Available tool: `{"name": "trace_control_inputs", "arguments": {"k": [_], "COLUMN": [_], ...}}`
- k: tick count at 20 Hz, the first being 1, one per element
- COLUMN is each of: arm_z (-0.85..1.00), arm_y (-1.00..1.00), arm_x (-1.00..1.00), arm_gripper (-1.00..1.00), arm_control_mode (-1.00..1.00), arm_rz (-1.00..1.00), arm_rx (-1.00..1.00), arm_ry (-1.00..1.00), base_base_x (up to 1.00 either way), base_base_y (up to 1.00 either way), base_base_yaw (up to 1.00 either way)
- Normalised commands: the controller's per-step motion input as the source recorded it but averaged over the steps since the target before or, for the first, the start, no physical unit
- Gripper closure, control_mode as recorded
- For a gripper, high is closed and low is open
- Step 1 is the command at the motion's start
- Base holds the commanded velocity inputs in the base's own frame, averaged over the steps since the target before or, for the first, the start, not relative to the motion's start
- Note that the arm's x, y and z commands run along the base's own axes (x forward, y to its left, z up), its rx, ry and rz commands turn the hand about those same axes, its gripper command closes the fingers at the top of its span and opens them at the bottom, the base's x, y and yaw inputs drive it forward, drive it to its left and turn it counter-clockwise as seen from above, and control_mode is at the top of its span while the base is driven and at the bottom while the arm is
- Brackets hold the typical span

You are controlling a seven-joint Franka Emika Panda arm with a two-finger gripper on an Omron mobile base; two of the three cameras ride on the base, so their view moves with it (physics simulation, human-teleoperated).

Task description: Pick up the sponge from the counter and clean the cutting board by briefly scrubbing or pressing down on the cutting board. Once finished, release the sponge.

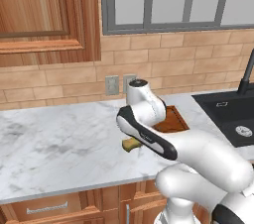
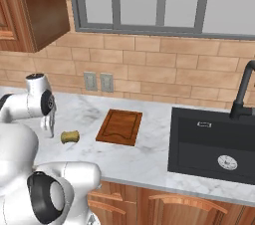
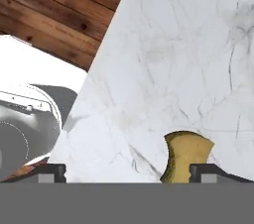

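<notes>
1. Sponge (image 2: 70, 136) lies on the counter (image 2: 144, 162), left of the cutting board (image 2: 120, 126) and apart from it, not on the board.
2. Gripper (image 3: 127, 172) sits low over the counter; jaws spread wide, holding nothing.
3. In the hand view the sponge (image 3: 186, 157) is just beside one fingertip (image 3: 213, 172); contact unclear.
4. Cutting board lies flat on the counter, between the sponge and the black sink (image 2: 214, 144), bare top.
5. Left base view: arm hides a small part of the sponge (image 1: 130, 144) and part of the board (image 1: 171, 120).
</notes>
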Motion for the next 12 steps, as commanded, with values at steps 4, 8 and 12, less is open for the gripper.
{"name": "trace_control_inputs", "arguments": {"k": [4,8,12], "arm_z": [0.65,0.68,0.74], "arm_y": [0.0,0.0,0.0], "arm_x": [-0.54,-0.55,-0.47], "arm_gripper": [-1.0,-1.0,-1.0], "arm_control_mode": [-1.0,-1.0,-1.0], "arm_rz": [0.0,0.0,0.02], "arm_rx": [-0.01,-0.03,-0.05], "arm_ry": [-0.29,-0.35,-0.39], "base_base_x": [0.0,0.0,0.0], "base_base_y": [0.0,0.0,0.0], "base_base_yaw": [0.0,0.0,0.0]}}
